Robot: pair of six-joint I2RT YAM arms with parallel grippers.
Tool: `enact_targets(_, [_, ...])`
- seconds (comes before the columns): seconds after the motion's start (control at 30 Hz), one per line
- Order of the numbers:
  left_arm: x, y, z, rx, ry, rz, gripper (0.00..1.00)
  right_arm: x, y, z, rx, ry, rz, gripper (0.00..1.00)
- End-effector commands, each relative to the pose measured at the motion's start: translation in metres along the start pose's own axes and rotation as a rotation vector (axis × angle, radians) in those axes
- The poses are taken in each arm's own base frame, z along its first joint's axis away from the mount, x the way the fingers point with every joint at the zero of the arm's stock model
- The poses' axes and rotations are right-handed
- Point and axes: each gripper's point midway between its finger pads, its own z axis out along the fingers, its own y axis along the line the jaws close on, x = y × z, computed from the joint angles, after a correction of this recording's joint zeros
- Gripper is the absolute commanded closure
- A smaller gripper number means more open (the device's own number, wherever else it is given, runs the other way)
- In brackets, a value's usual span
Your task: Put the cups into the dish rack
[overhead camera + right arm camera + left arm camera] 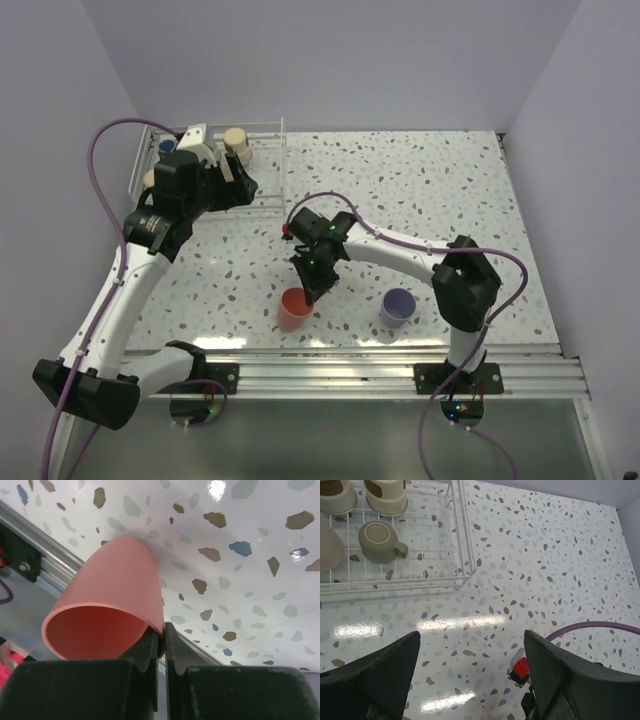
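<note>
1. The dish rack (205,170) is sitting at the far-left corner of the tabletop (430,190); it is already holding several cups.
2. In the top view a blue cup (167,145) is showing at the rack's far-left end and a beige cup (237,143) is standing near its far-right end.
3. In the left wrist view an olive cup (377,541) with a handle is resting on the wire floor of the rack (465,555); two beige cups (385,495) are sitting behind it at the frame's top edge; a pale shape at the left edge is being cut off, so I cannot tell what it is.
4. The left end effector (472,636) is hovering just beside the rack's near side; its jaws are spread wide and gripping nothing; only speckled tabletop is showing between them.
5. The red cup (294,308) is sitting mouth-up near the front edge, left of centre; I cannot tell whether it is touching the tabletop or slightly lifted.
6. The right end effector (316,290) is reaching down at the red cup's right side; in the right wrist view the end effector (161,632) is pinching the rim of the cup (110,580), with its jaws nearly together, one inside the wall and one outside.
7. The lavender cup (398,306) is standing upright to the right of the red one, apart from it and near the right arm's base; nothing is touching it.
</note>
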Motion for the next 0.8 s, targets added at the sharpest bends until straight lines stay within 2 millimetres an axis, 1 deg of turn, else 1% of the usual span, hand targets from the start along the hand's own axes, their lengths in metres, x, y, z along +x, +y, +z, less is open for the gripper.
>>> enact_targets(0.0, [-0.008, 0.002, 0.0, -0.023, -0.019, 0.016, 0.13, -0.011, -0.008, -0.016, 0.104, -0.049, -0.02, 1.0])
enact_targets(0.03, [-0.01, 0.001, -0.001, -0.02, -0.023, 0.021, 0.13, -0.018, -0.011, -0.022, 0.13, -0.076, -0.026, 1.0])
enact_targets(0.07, [-0.01, 0.001, 0.0, -0.022, -0.021, 0.023, 0.13, -0.019, -0.016, -0.029, 0.168, -0.081, -0.031, 1.0])
enact_targets(0.1, [-0.011, 0.001, 0.001, -0.024, -0.018, 0.033, 0.12, -0.024, -0.021, -0.036, 0.194, -0.096, -0.032, 1.0])
enact_targets(0.13, [-0.017, -0.001, -0.001, -0.02, -0.03, 0.039, 0.12, -0.037, -0.023, -0.047, 0.212, -0.138, -0.031, 1.0])
enact_targets(0.17, [-0.021, -0.002, -0.001, -0.02, -0.038, 0.045, 0.11, -0.04, -0.025, -0.056, 0.209, -0.144, -0.02, 1.0])
enact_targets(0.2, [-0.025, -0.001, 0.0, -0.026, -0.043, 0.051, 0.11, -0.048, -0.026, -0.065, 0.188, -0.168, 0.004, 1.0])
enact_targets(0.23, [-0.036, -0.006, -0.003, -0.016, -0.067, 0.059, 0.09, -0.064, -0.038, -0.081, 0.153, -0.208, 0.064, 1.0])
enact_targets(0.27, [-0.042, -0.01, -0.003, 0.004, -0.075, 0.065, 0.07, -0.074, -0.034, -0.091, 0.072, -0.235, 0.108, 1.0])
enact_targets(0.3, [-0.044, -0.012, 0.002, 0.014, -0.07, 0.068, 0.06, -0.089, -0.047, -0.117, 0.015, -0.307, 0.173, 1.0])
enact_targets(0.33, [-0.054, -0.019, 0.001, 0.046, -0.092, 0.067, 0.04, -0.096, -0.049, -0.127, -0.035, -0.343, 0.205, 1.0])
enact_targets(0.37, [-0.053, -0.028, 0.006, 0.107, -0.07, 0.061, 0.04, -0.109, -0.039, -0.145, -0.15, -0.404, 0.233, 1.0])
enact_targets(0.4, [-0.059, -0.025, 0.009, 0.126, -0.072, 0.026, 0.04, -0.12, -0.053, -0.164, -0.188, -0.465, 0.287, 1.0])
enact_targets(0.43, [-0.067, -0.03, 0.012, 0.176, -0.093, 0.006, 0.04, -0.122, -0.051, -0.183, -0.237, -0.514, 0.301, 1.0])
enact_targets(0.47, [-0.065, -0.045, 0.009, 0.302, -0.066, -0.012, 0.04, -0.137, -0.046, -0.202, -0.314, -0.593, 0.326, 1.0])
enact_targets(0.5, [-0.08, -0.042, 0.012, 0.372, -0.122, -0.075, 0.04, -0.138, -0.049, -0.212, -0.396, -0.607, 0.357, 1.0])
enact_targets(0.53, [-0.085, -0.049, 0.008, 0.468, -0.137, -0.104, 0.04, -0.14, -0.041, -0.231, -0.483, -0.642, 0.362, 1.0])
enact_targets(0.57, [-0.08, -0.069, -0.007, 0.651, -0.106, -0.11, 0.04, -0.159, -0.029, -0.261, -0.634, -0.724, 0.403, 1.0])
enact_targets(0.6, [-0.098, -0.076, -0.019, 0.787, -0.192, -0.173, 0.04, -0.158, -0.029, -0.271, -0.751, -0.71, 0.427, 1.0])
enact_targets(0.63, [-0.1, -0.084, -0.029, 0.882, -0.2, -0.195, 0.03, -0.173, -0.014, -0.311, -0.91, -0.795, 0.423, 1.0])
enact_targets(0.67, [-0.095, -0.09, -0.031, 0.969, -0.175, -0.218, 0.03, -0.178, -0.01, -0.325, -0.977, -0.813, 0.422, 1.0])
enact_targets(0.7, [-0.102, -0.1, -0.051, 1.091, -0.212, -0.249, 0.03, -0.181, -0.006, -0.34, -1.035, -0.834, 0.41, 1.0])
enact_targets(0.73, [-0.103, -0.102, -0.054, 1.137, -0.215, -0.274, 0.03, -0.184, 0.002, -0.365, -1.124, -0.87, 0.394, 1.0])
enact_targets(0.77, [-0.103, -0.098, -0.043, 1.164, -0.207, -0.318, 0.03, -0.19, 0.002, -0.37, -1.155, -0.878, 0.401, 1.0])
